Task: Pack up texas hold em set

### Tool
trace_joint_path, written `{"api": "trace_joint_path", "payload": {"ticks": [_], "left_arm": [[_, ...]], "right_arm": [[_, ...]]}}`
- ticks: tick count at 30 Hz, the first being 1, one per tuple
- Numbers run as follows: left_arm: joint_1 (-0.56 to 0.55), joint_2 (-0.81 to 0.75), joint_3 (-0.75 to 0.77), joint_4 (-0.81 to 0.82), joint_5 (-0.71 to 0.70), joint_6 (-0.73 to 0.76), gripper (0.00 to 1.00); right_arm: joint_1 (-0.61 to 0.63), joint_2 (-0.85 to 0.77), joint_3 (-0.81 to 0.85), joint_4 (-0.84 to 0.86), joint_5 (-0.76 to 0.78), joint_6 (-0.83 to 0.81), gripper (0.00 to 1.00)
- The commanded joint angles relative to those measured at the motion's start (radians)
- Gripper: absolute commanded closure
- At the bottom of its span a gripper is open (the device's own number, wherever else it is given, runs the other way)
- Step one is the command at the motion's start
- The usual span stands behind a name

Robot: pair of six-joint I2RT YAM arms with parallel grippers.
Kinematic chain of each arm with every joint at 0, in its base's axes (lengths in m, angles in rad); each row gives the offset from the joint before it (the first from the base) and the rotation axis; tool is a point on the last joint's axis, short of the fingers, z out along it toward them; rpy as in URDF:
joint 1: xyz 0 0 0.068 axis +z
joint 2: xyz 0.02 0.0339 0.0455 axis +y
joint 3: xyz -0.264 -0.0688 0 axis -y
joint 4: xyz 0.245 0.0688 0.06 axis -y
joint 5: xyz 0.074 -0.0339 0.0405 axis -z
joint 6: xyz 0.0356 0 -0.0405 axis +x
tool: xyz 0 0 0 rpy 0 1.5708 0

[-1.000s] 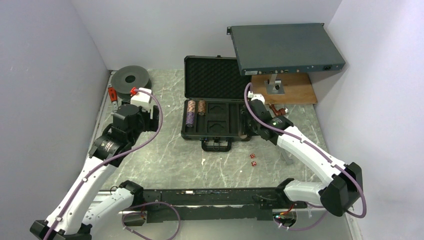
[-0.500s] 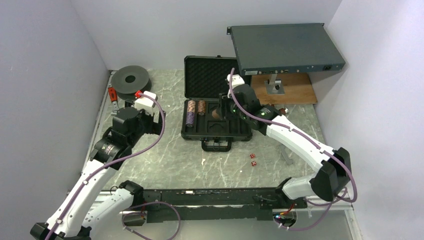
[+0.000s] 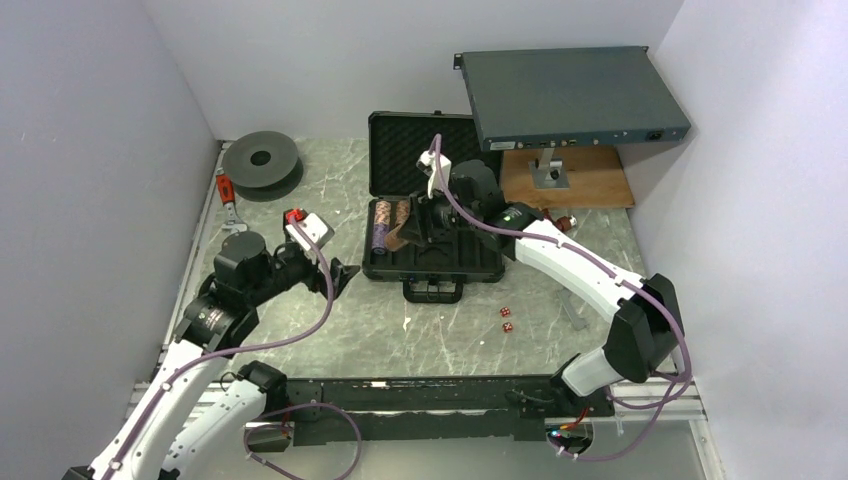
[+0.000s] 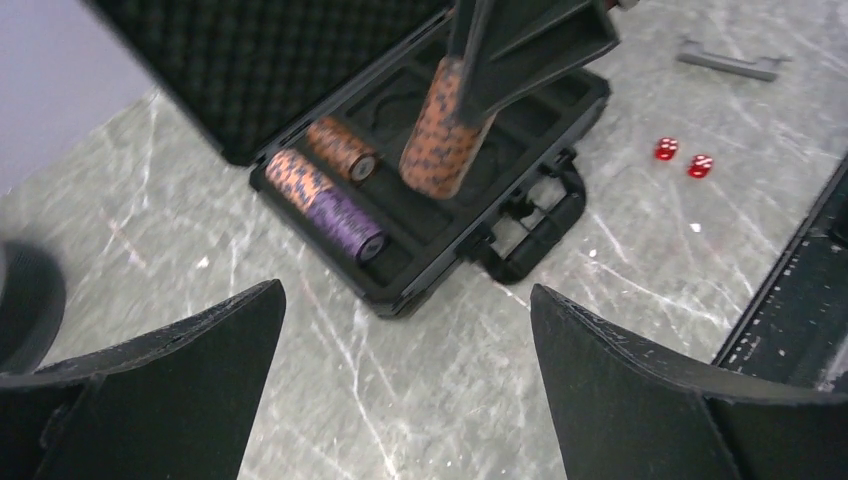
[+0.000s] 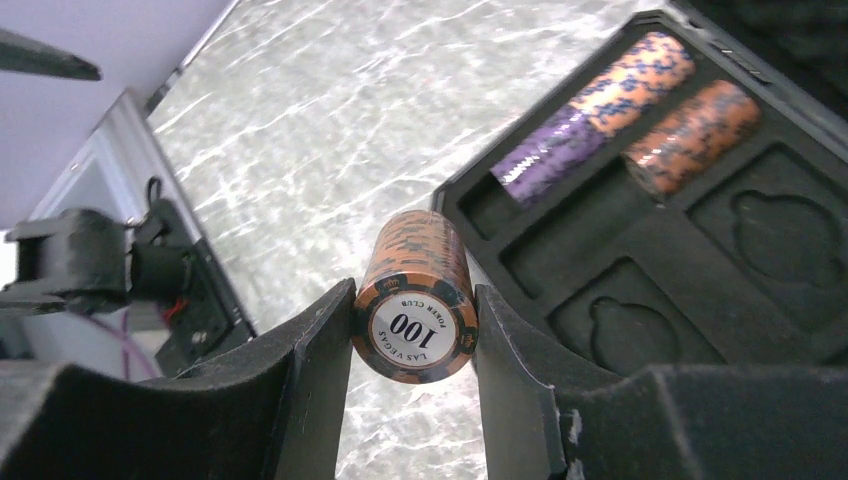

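Swinging across from the case's right side, the right claw (image 5: 412, 335) now hangs over the left half of the slotted tray (image 3: 432, 270) in the black briefcase (image 3: 420, 150), clenched on a brown chip stack (image 5: 415, 300). The left arm has moved right to just left of the case, and the left claw (image 4: 405, 295) is spread wide and empty. The held stack hangs along the fingers, its long axis steeply tilted, with the lower end aimed down at the tray. Directly beneath is the half-filled second slot, where a short brown stack (image 4: 340, 148) lies beside the purple-and-brown stack (image 4: 325, 200). Both lie flat, running front to back. Seating the held stack likely means levelling its axis to match that slot. The right arm is much the nearer. Two red dice (image 3: 506, 318) lie on the desk in front of the case.
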Motion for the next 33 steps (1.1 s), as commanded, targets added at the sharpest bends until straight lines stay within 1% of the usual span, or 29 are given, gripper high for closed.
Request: {"api": "trace_joint_path", "payload": {"ticks": [1, 3, 6, 12, 18, 24, 28, 33], "left_arm": [[0.003, 0.030, 0.016, 0.062, 0.186, 0.052, 0.02], [0.003, 0.049, 0.020, 0.057, 0.212, 0.054, 0.04], [0.003, 0.065, 0.018, 0.061, 0.227, 0.053, 0.04], [0.003, 0.089, 0.010, 0.075, 0.310, 0.056, 0.01], [0.003, 0.061, 0.001, 0.082, 0.324, 0.068, 0.02], [0.003, 0.055, 0.017, 0.051, 0.365, 0.087, 0.04], [0.003, 0.070, 0.034, 0.032, 0.422, 0.088, 0.06], [0.003, 0.085, 0.043, 0.016, 0.450, 0.087, 0.07]], "right_arm": [[0.004, -0.035, 0.054, 0.114, -0.177, -0.041, 1.00], [0.004, -0.039, 0.053, 0.107, -0.188, -0.051, 1.00], [0.005, -0.036, 0.053, 0.097, -0.210, -0.060, 1.00], [0.024, -0.032, 0.059, 0.073, -0.247, -0.084, 1.00], [0.052, -0.029, 0.068, 0.039, -0.267, -0.122, 1.00], [0.061, -0.048, 0.072, 0.017, -0.335, -0.144, 1.00], [0.066, -0.059, 0.069, 0.012, -0.337, -0.152, 1.00], [0.076, -0.076, 0.068, 0.004, -0.367, -0.157, 1.00]]}}
